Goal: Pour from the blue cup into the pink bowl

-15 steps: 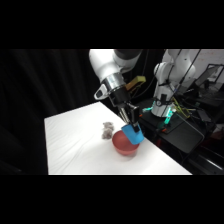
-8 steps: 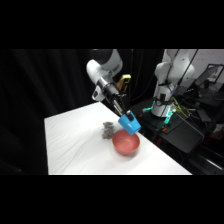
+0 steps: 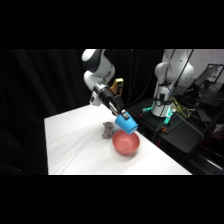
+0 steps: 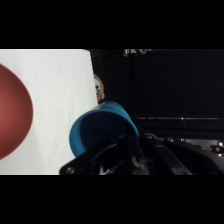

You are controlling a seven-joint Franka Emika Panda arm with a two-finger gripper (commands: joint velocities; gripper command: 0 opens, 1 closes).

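Gripping the blue cup (image 3: 125,123), the fingers (image 4: 107,160) are pinched on its wall, as the wrist view shows, with the black linkage pressed close against the cup's side. The cup hangs in the air, tilted with its base turned down and its mouth up toward the gripper, over the pink bowl (image 3: 125,143), which sits on the white table (image 3: 75,145) just below and slightly to the near side of it. Cup and bowl are apart, not touching. Compared with a second ago, when the cup was low over the bowl, almost at its rim, the gripper (image 3: 119,113) has drawn back toward the far side of the table, carrying the cup at about the same height; half a second ago it was already partway there. The bowl has kept its place. A small grey speckled lump (image 3: 107,130) lies on the table just beside the bowl's far-left edge, unmoved. In the wrist view the bowl shows only as a red curve at the left edge.
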